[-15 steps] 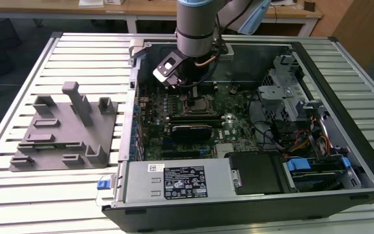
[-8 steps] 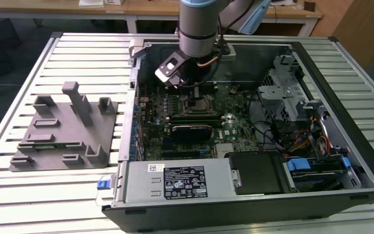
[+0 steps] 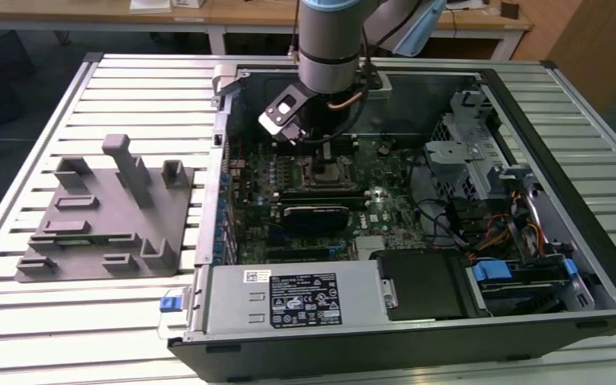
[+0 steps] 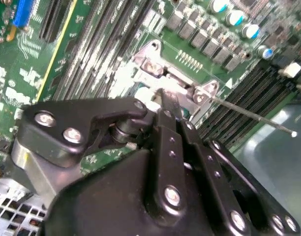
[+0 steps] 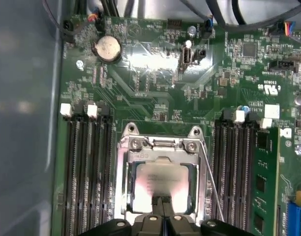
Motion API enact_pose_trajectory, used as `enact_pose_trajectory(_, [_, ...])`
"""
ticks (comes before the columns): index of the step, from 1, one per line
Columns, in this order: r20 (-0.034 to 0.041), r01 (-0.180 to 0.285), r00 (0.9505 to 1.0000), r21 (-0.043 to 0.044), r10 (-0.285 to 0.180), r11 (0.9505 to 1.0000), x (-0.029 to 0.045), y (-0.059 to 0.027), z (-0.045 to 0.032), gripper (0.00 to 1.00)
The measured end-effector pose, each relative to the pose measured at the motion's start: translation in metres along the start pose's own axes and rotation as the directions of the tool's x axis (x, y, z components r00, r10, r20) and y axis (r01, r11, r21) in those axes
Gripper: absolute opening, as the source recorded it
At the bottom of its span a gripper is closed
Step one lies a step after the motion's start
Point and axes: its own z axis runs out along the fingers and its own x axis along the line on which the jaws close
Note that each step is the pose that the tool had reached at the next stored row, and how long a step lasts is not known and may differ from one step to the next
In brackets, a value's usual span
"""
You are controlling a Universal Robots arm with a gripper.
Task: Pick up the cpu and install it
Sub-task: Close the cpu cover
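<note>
Slatted table (image 3: 126, 80) carried an open computer case (image 3: 415, 353). Cpu (image 5: 163, 179) lay within the socket frame (image 5: 122, 177), apparently placed; latch rod (image 5: 210, 177) seemingly unfastened. Gripper (image 5: 163, 202) above the frame, fingers pressed together, empty.

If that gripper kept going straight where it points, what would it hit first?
Probably the cpu, lying in the socket frame right beneath the gripper; how near is unclear.
</note>
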Motion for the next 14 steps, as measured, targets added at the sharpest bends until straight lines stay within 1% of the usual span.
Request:
enact_pose_trajectory(4, [0.0011, 0.000, 1.0000, 0.0015, 0.000, 1.0000, -0.0004, 0.0000, -0.0113, 0.11])
enact_pose_trajectory(6, [0.0013, 0.000, 1.0000, 0.0017, 0.000, 1.0000, -0.0005, 0.0000, -0.0149, 0.11])
enact_pose_trajectory(9, [0.0010, 0.000, 1.0000, 0.0016, 0.000, 1.0000, -0.0014, 0.0006, -0.0149, 0.11])
enact_pose_trajectory(14, [0.0010, 0.000, 1.0000, 0.0017, 0.000, 1.0000, -0.0018, 0.0063, -0.0145, 0.11])
